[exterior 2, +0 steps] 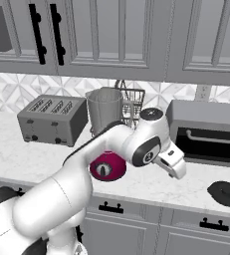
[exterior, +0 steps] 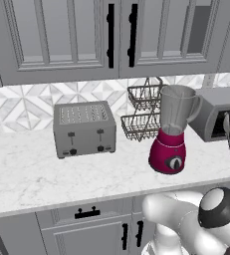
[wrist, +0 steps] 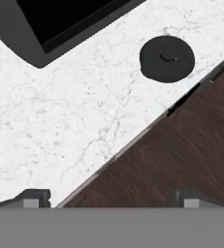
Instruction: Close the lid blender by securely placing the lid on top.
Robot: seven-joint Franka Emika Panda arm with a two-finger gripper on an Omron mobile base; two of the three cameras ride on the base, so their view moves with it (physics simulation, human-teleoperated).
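**Lid not yet picked up**

My claw [wrist: 111, 199] hung spread wide, holding nothing. The lid [wrist: 167, 58] lay flat near the bench's [wrist: 79, 121] front edge, well apart from the blender [exterior: 171, 130]. I judged I should centre over its knob before descending.

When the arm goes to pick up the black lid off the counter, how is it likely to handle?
The lid looks like a low, rigid disc lying flat, so it probably won't tip or roll. Its thin edge may be awkward to pinch; the small centre knob seems easier. Near the counter edge, a push might slide it off.
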